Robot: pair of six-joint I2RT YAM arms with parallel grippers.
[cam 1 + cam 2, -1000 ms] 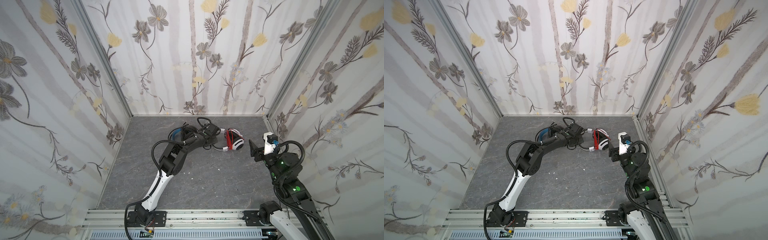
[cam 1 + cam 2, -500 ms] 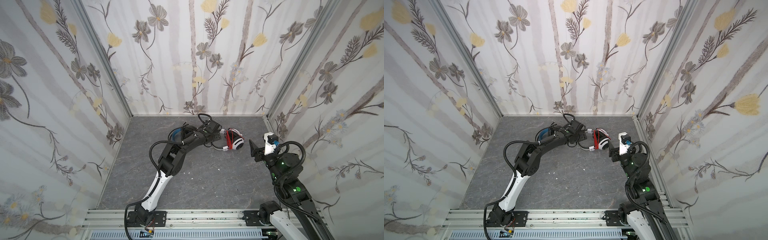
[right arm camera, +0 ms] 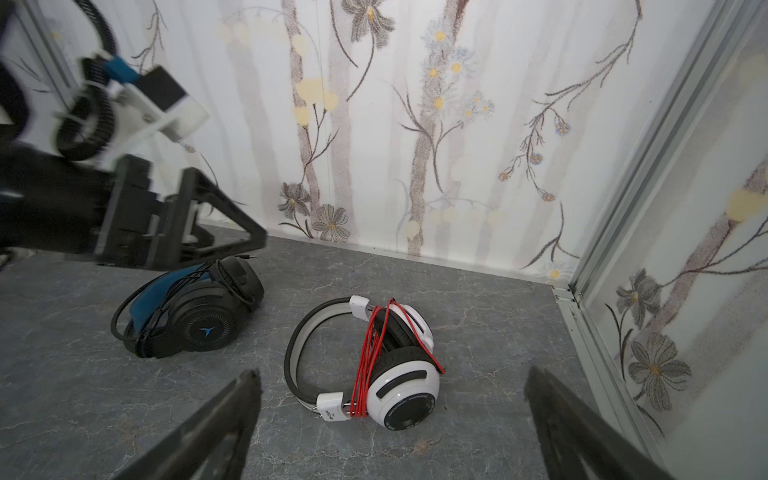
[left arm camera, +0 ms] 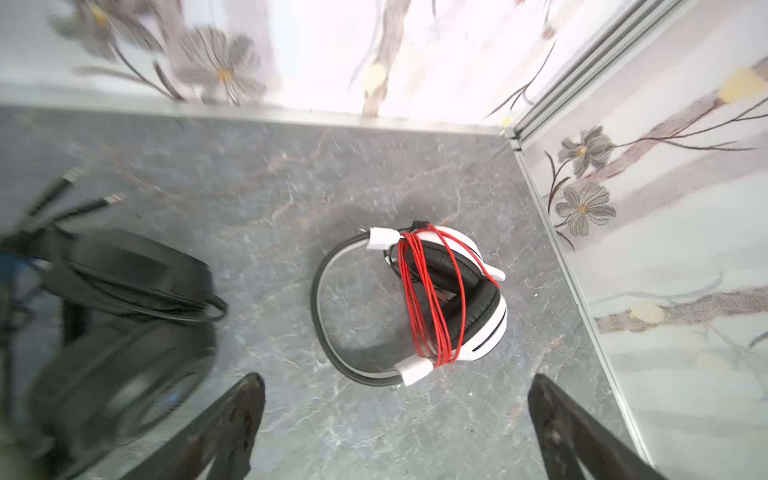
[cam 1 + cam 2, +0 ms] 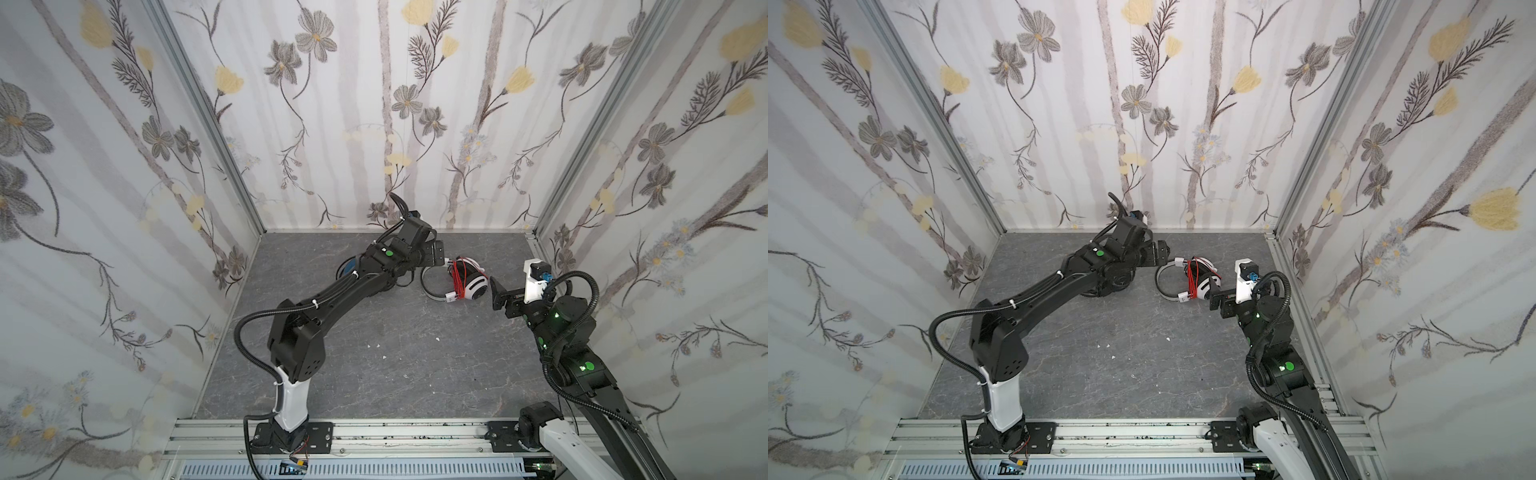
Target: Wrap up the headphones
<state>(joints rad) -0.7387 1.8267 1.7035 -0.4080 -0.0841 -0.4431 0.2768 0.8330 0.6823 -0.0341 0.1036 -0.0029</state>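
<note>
The right gripper (image 3: 392,372) hovers over the grey table (image 5: 374,374), fingers spread wide with nothing between them, just beside the white headphones (image 5: 473,286). That pair lies on the table near the right wall, its red cable (image 3: 365,365) wound around the earcups. Further back, the left gripper (image 4: 397,378) also stands wide apart and empty, near the white headband. The black headphones (image 3: 199,328) lie under the left arm, towards the back wall (image 5: 374,124)
</note>
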